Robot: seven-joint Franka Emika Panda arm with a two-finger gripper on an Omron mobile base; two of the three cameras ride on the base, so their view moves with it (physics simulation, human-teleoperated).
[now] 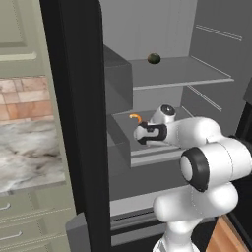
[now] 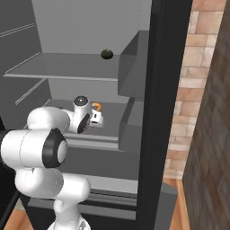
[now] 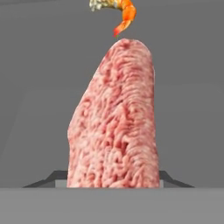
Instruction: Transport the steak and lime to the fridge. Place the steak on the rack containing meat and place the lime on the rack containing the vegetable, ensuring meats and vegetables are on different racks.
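While reaching into fridge (image 1: 211,74), claw (image 3: 113,186) grips steak (image 3: 114,118); shrimp (image 3: 124,15) ahead

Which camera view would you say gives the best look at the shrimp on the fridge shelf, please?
The left base view: the shrimp shows as a whole orange curl on the middle shelf beside the arm. The right base view catches a small orange arc behind the wrist. The hand view cuts it at the top edge, above the steak.
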